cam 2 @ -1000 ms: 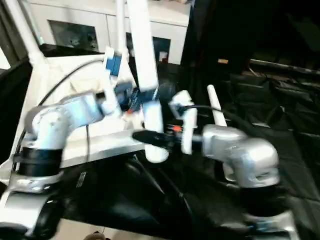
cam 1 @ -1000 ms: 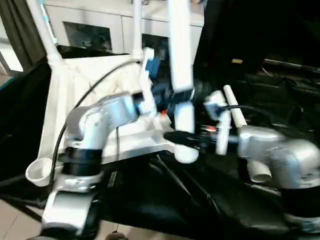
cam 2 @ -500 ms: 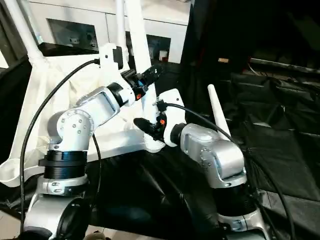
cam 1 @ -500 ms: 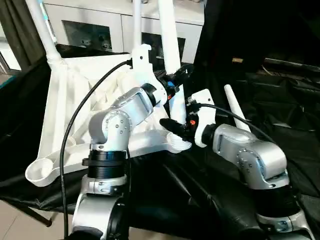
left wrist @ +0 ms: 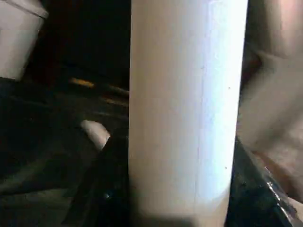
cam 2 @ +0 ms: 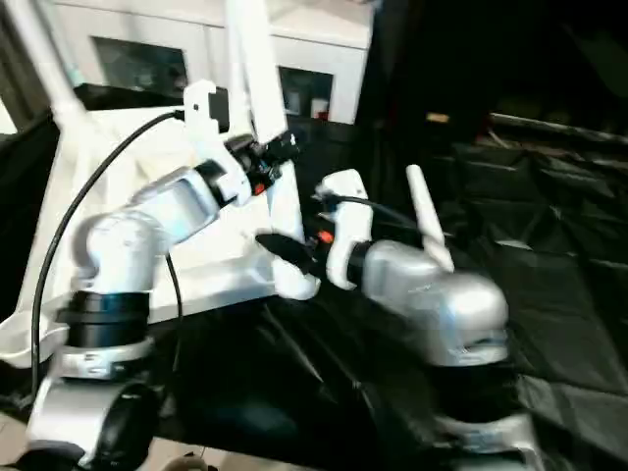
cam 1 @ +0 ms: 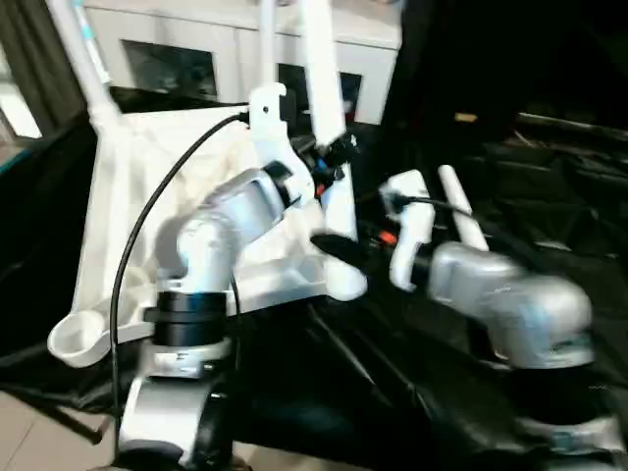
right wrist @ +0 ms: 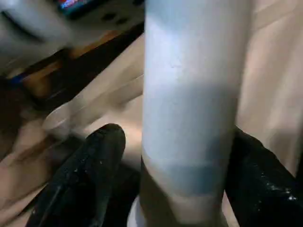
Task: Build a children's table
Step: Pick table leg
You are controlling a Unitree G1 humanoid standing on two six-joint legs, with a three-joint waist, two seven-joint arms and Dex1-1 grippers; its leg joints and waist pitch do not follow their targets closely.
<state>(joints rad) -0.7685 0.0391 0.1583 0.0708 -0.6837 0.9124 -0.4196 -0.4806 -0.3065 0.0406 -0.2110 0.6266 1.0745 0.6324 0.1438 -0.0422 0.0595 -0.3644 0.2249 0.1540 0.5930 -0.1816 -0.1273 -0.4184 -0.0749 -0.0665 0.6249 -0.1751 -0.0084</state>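
Right wrist: leg [right wrist: 194, 94] entering socket | left wrist: black sheeting [left wrist: 42, 142]

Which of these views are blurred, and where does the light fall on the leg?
Both eye views are smeared by motion, most on the silver forearms. The left wrist view shows the leg bright and soft-edged against dark sheeting. In the right wrist view its lower part lies in shadow, and the black fingers look soft.

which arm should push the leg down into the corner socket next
Likely the left. The left gripper holds the leg higher up its shaft, so it can press along it. The right gripper sits low by the corner socket, better for steadying the base.
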